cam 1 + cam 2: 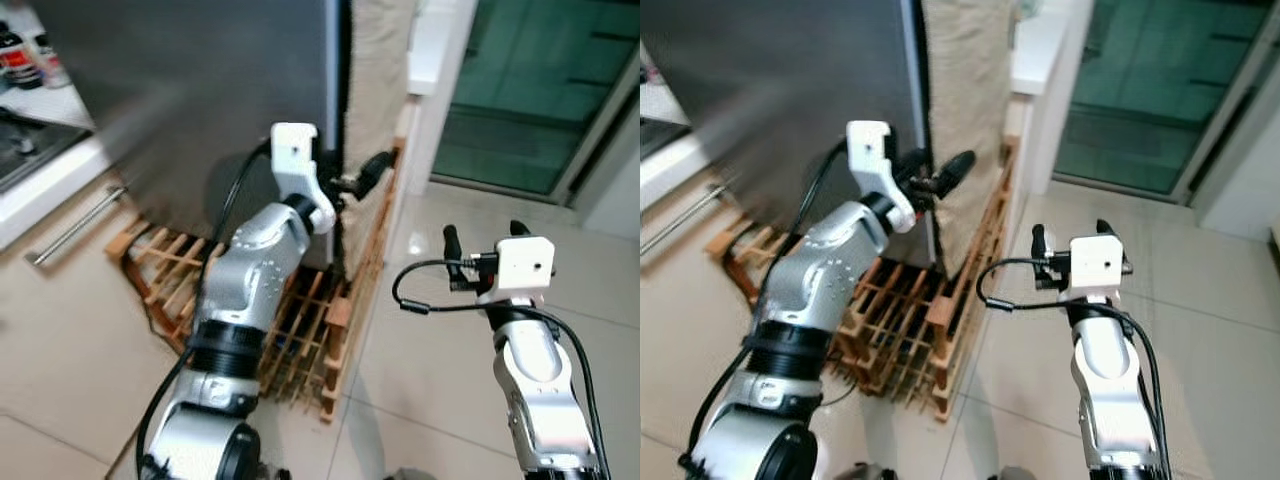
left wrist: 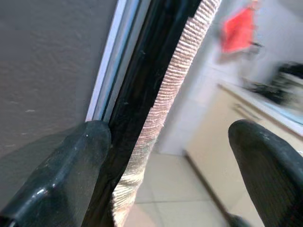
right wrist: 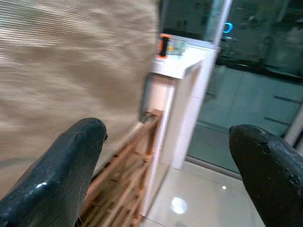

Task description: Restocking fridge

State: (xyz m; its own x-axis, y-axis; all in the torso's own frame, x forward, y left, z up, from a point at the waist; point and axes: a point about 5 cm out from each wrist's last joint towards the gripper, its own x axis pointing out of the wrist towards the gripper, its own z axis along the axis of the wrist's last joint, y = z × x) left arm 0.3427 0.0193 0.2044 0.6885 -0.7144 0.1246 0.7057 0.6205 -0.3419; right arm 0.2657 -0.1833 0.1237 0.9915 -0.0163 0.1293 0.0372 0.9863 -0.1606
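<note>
The dark grey fridge stands on a wooden slatted pallet, its door closed. The left gripper is raised at the door's right edge, its 2 fingers spread, one finger against the door face beside the black edge seam. A beige woven cloth hangs just beyond that edge. The right gripper hovers over the tiled floor, fingers spread and holding nothing.
</note>
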